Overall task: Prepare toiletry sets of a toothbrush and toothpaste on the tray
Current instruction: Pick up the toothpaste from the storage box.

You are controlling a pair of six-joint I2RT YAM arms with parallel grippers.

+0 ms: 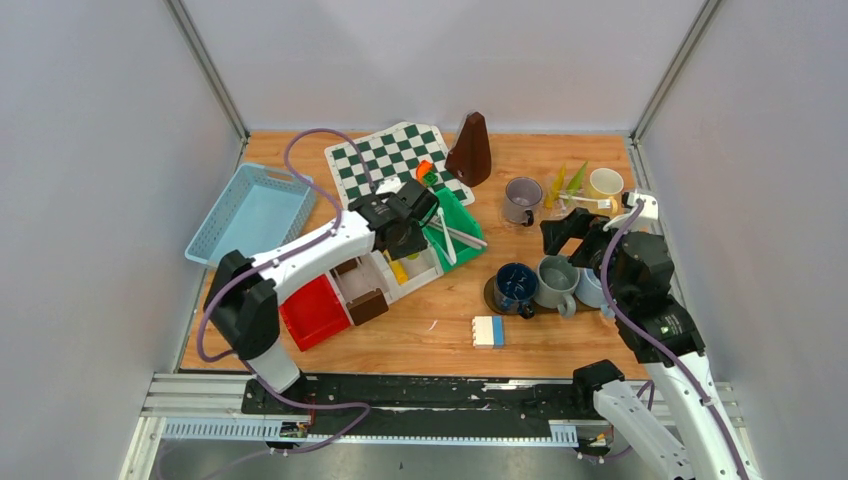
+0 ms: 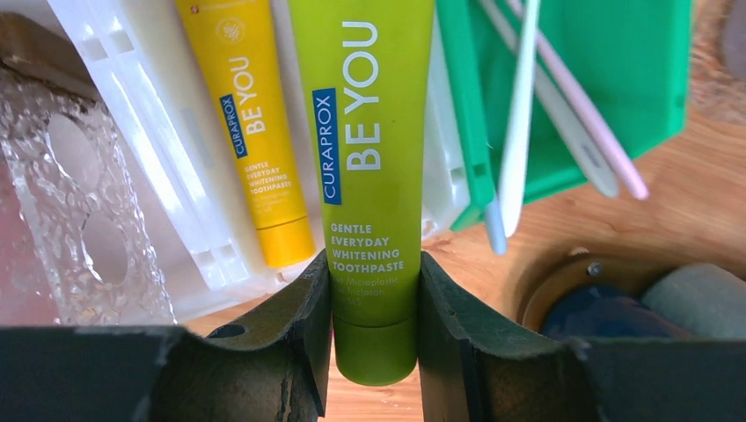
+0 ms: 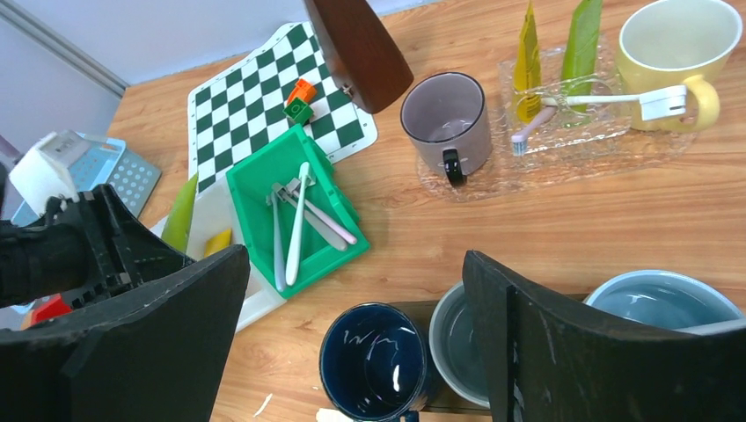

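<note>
- Green tube (image 2: 374, 158): light, soft-walled, probably slick; likely to dent or slide if squeezed mid-body.
- Best taken at the stiff cap end, right where left pincer (image 2: 376, 299) clenches it.
- Held up above white bin (image 2: 167, 114) and yellow tube (image 2: 255, 132), cap over tabletop (image 2: 686, 193).
- Right pincer (image 3: 352, 290): released, spread wide above dark blue mug (image 3: 374, 360).

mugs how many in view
5: grey mug and pale yellow mug on the glass tray; dark blue mug, grey-green mug, light blue mug clustered by the right arm. No others visible.
</note>
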